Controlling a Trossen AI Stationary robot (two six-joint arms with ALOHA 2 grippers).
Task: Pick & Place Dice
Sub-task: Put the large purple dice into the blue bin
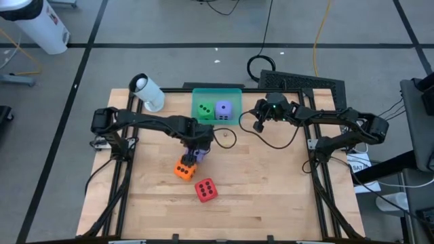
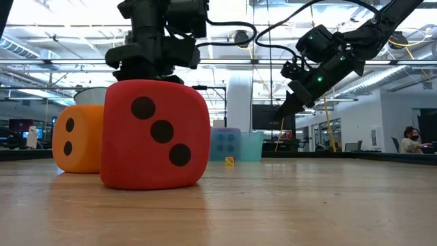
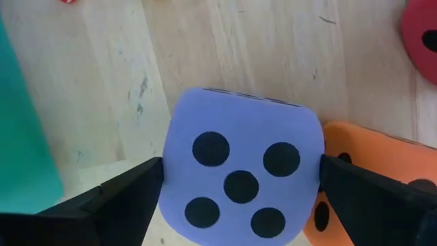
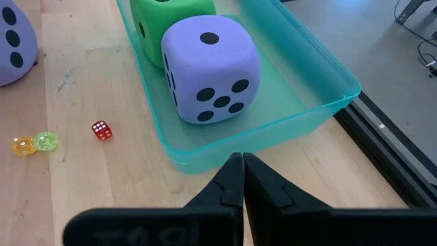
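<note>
A: Nearest the low camera we've got the red soft cube with dark pips [image 2: 154, 134], three-pip face toward us, flat on the wooden table [image 1: 264, 183]. The orange soft cube [image 2: 78, 139] sits just behind it.

B: Agreed. From above, red [image 1: 206, 190] is toward the table's front edge and orange [image 1: 184, 169] is near it, apart.

A: Shallow teal rectangular tray [image 1: 217, 93] at the back holds the green soft cube [image 1: 205, 110] and a purple soft cube [image 1: 224, 109], side by side.

B: Second purple soft cube [image 3: 242, 175] is on the table beside orange, five pips up. Left gripper [image 1: 196, 153] is over it, fingers [image 3: 113, 205] spread wide either side. We can't tell if they touch it.

A: Right gripper [image 4: 242, 179] hangs off the table just beside the tray's rim, fingers pressed together, holding nothing.

B: Small stuff near the tray: a tiny red die [image 4: 102, 130] and two little translucent bits, yellow [image 4: 23, 145] and green [image 4: 46, 141].
</note>
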